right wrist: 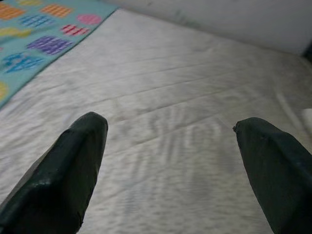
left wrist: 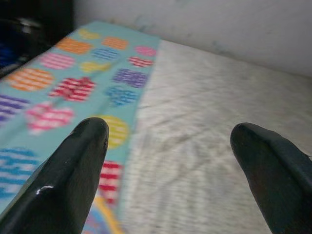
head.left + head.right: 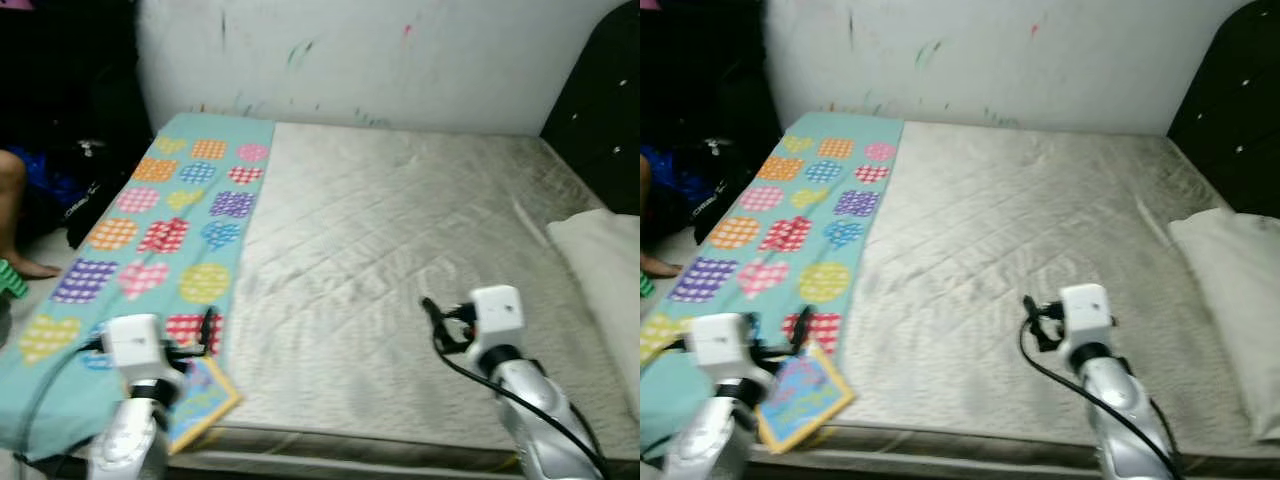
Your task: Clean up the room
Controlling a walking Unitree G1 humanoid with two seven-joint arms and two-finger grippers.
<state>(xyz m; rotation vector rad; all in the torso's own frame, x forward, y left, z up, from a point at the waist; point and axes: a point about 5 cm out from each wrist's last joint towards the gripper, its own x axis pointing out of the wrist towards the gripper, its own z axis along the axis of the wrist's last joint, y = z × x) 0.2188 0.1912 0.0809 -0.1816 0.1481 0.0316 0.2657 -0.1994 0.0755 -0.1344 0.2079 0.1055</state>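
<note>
Nearest to the camera, the left claw (image 2: 170, 146) is over the front left part of the bed (image 3: 400, 230). Its two black fingers (image 2: 73, 165) are wide apart and they hold nothing. Just beside this claw, at the front edge of the mattress, lies a colourful book (image 3: 805, 392) with a yellow border; it rests partly on the teal blanket (image 3: 170, 220). The right claw (image 1: 170, 161) is over the bare grey mattress near the front, toward the right side. Its fingers (image 1: 63, 175) are also spread wide and empty.

The teal blanket has a pattern of checked hearts and circles in many colours. It runs as a long strip along the left side of the bed, from the front edge to the wall. At the right edge of the bed lies a white pillow (image 3: 605, 270).

On the floor to the left, a person's leg and foot (image 3: 20, 250) are seen beside some dark things. Behind the bed stands a white wall (image 3: 380, 60) with small colour marks, and a dark headboard (image 3: 600, 110) is at the far right.
</note>
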